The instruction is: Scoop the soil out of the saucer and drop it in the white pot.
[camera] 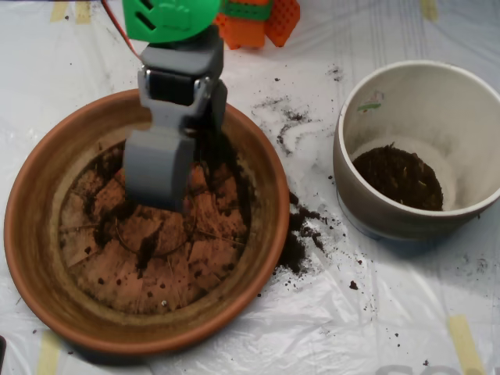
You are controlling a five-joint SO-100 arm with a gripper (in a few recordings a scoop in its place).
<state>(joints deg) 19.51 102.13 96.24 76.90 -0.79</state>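
While the camera is looking straight down, the terracotta saucer (pixel 35 258) is sitting nearest the lower edge, at the left of the plastic-covered table (pixel 375 312). Its grooved bottom is showing mostly bare, with thin soil (pixel 146 250) streaks lying across the centre and a darker band clinging along the upper right inner wall. The grey clamshell scoop (pixel 158 168) is hovering above the upper half of the saucer, its shell pointing toward the dish floor; I cannot tell from above how far apart the halves are standing, nor whether any soil is sitting inside. A spill of soil crumbs (pixel 301 234) is lying on the plastic just beside the saucer's right rim. Farther right, well apart from the saucer, the white pot (pixel 355 183) is standing upright, holding a dark mound of soil on its bottom. At the top edge, the arm's green housing (pixel 168 17) is sitting above the scoop, with orange parts (pixel 258 23) just beside it.
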